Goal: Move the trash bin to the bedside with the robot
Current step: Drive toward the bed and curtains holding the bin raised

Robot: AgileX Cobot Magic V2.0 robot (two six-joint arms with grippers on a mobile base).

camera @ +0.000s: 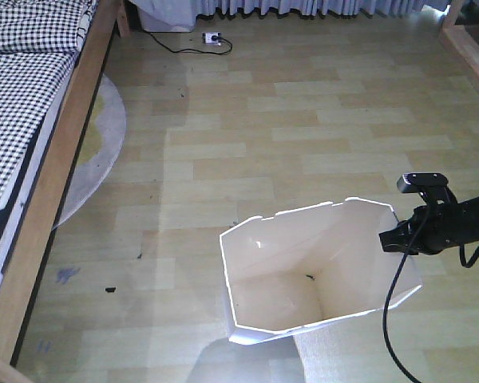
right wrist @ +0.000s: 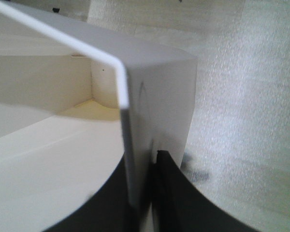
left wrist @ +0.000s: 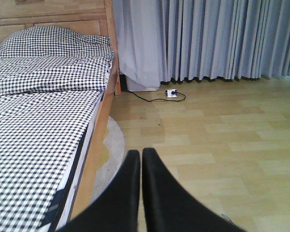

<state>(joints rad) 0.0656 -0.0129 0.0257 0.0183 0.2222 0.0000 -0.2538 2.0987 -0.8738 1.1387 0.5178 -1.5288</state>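
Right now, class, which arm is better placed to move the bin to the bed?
Right: the right gripper is shut on the bin; the left gripper is shut on nothing, facing the bed.

R gripper [right wrist: 141, 166] fingers [right wrist: 170, 193] pinch trash bin [right wrist: 159, 82] wall, one inside, one outside
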